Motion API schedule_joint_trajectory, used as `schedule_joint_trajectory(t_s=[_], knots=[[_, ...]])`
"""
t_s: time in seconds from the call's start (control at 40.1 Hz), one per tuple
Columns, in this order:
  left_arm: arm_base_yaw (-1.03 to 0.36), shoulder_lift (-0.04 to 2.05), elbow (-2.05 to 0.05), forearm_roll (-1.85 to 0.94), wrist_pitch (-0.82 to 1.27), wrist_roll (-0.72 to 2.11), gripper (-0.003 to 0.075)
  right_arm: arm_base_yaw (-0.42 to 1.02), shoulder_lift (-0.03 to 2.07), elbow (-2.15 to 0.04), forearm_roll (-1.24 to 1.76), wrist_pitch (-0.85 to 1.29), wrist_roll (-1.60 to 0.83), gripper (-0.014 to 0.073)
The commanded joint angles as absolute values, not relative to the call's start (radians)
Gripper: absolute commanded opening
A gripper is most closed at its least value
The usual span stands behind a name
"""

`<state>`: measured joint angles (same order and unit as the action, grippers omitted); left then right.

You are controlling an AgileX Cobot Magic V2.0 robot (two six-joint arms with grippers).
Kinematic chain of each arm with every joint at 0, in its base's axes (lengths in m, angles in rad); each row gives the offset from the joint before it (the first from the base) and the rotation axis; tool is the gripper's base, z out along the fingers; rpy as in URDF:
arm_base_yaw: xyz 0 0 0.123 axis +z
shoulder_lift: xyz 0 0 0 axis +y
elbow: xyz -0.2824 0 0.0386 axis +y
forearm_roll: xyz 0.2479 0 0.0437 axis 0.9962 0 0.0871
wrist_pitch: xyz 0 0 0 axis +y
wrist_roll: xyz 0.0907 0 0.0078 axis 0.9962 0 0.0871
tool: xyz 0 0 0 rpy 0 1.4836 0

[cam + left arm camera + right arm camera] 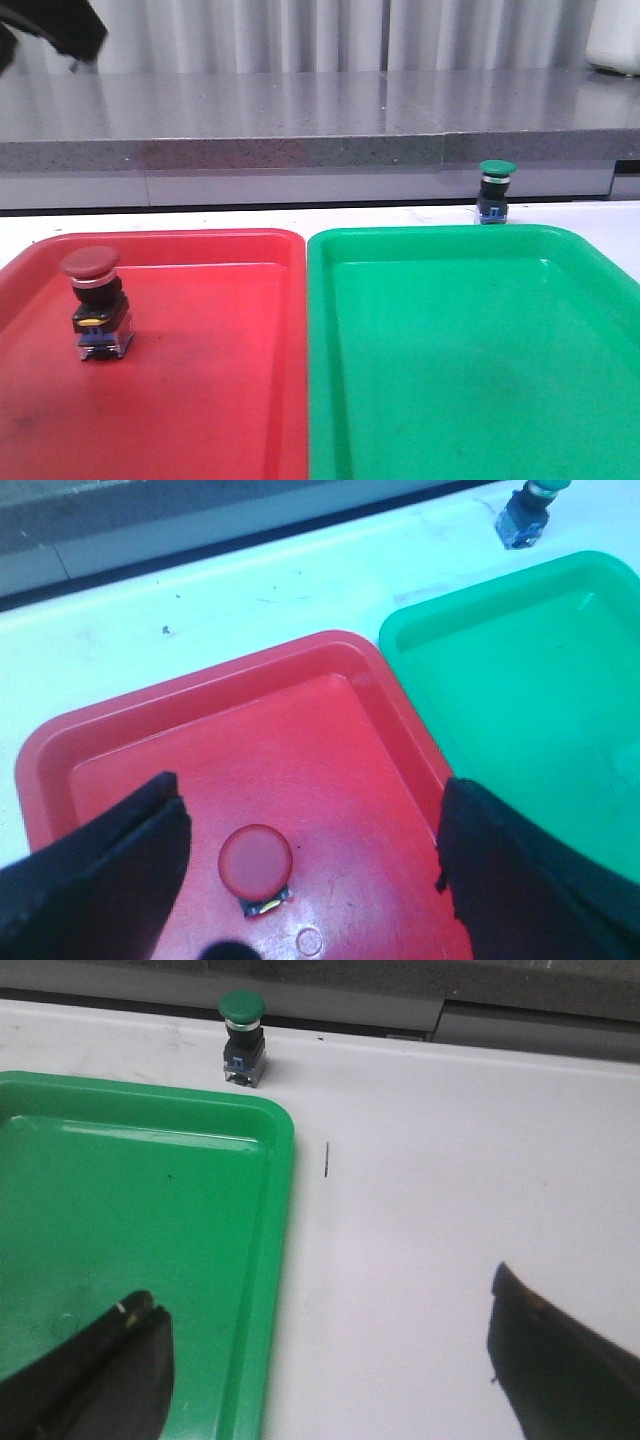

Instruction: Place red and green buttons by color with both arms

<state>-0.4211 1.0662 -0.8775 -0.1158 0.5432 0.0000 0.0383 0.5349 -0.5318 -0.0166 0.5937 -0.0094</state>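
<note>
Red comes first: the red button [95,303] stands upright inside the red tray [200,400], directly below the left gripper [310,880], whose two black fingers [110,870] are spread wide to either side of the domed cap without touching it. That half of the task looks done. The risk here is small but real: if the left gripper drops or swings sideways as it pulls off, a finger could clip the cap and tip the button over, since it is tall on a narrow base.

Across the seam sits the green tray [470,360], just beside the red one and holding nothing. The green button [496,190] stands upright on the white desk [450,1210], beyond the tray's far rim and close to it, well ahead of the right gripper [330,1360] and off toward the tray side. The right gripper is spread open and carries nothing, hovering over the tray's near edge and the bare desk.

The likely trouble lies here. The button stands so near the tray wall that a finger coming down on that side may land on the rim, shove the tray, or knock the button flat. A grasp on the smooth domed cap rather than the black body could also slip, and the button might then fall outside the tray
</note>
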Motion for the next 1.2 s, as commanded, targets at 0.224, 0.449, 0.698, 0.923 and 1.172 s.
schedule_joint_trajectory(t_s=[0.224,0.449,0.698,0.923,1.172], knots=[[-0.428,0.706,-0.775,-0.104,0.565,-0.009,0.0501,0.032,0.544,-0.564,-0.028,0.525,-0.02,0.0651],[-0.428,0.61,-0.738,-0.104,0.567,-0.009,0.0501,0.032,0.544,-0.564,-0.027,0.521,-0.02,0.0651],[-0.428,0.61,-0.738,-0.104,0.567,-0.009,0.0501,0.032,0.555,-0.564,-0.023,0.511,-0.02,0.0651],[-0.428,0.61,-0.738,-0.104,0.567,-0.009,0.0501,0.051,0.68,-0.639,0.044,0.544,-0.021,0.0651],[-0.428,0.61,-0.738,-0.104,0.567,-0.009,0.0501,0.115,0.948,-0.822,0.065,0.543,-0.021,0.0651]])
